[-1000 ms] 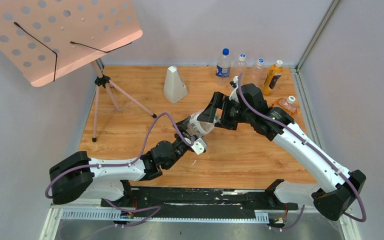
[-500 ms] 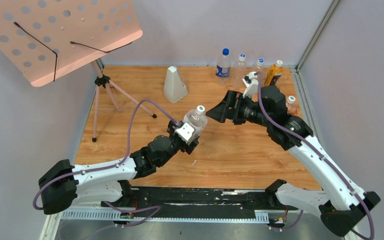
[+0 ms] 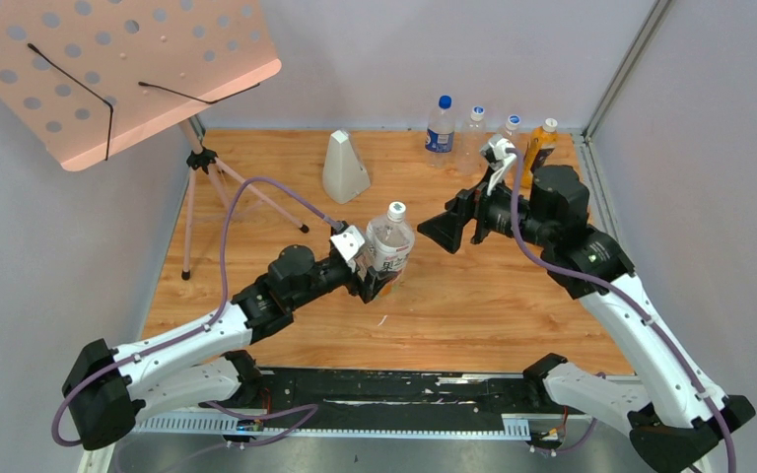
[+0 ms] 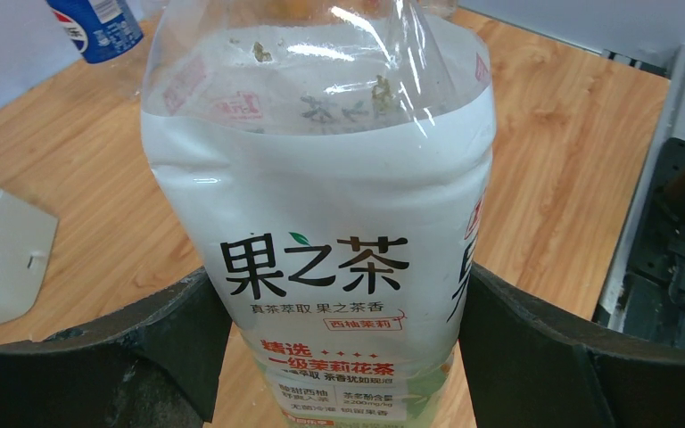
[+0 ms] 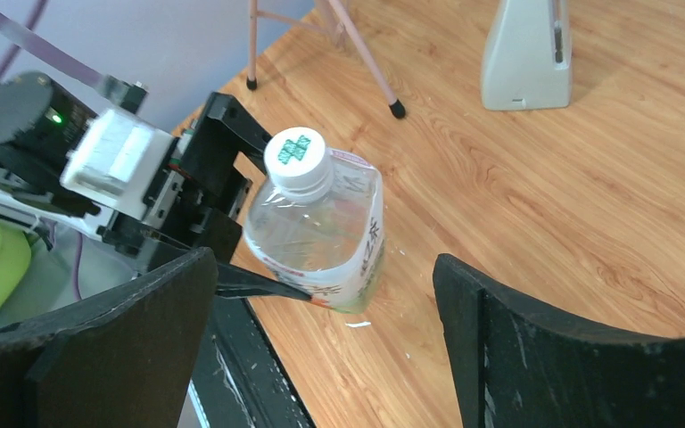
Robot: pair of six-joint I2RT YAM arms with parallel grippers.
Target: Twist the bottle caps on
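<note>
Progress: 1 of 2 looks close to done. The larger bottle (image 4: 321, 223) is upright at frame centre in the top view, with a white cap (image 5: 297, 159) sitting on its neck. The cap looks square and seated. Whether it is tight can't be told, because the threads are under the cap skirt.

The left gripper (image 3: 375, 271) has its fingers clamped on both sides of the bottle's label, low on the body. The right gripper (image 3: 448, 232) is just right of the bottle. Its fingers are spread wide and hold nothing, and they are apart from the cap and pointed at it. My read is that bottle 1 is capped or 1 last twist short, with the right side free.

Left to do: the smaller bottle and the 2nd cap. Neither can be found in any view, so that half is most likely not started.

Hidden or unclear:
- The table (image 3: 256, 246) at right of frame is largely covered by the right arm (image 3: 591, 261), and the smaller bottle could be behind it.
- The blue-labelled bottle (image 3: 440, 123) and orange juice bottle (image 3: 539, 148) stand at the upper right edge, with 2 clear bottles between them too small to identify.
- The left wrist view cuts off the bottle's neck and base, so no cap shows there.
- It can't be told whether the bottle's base rests on the table or hangs just above it.
</note>
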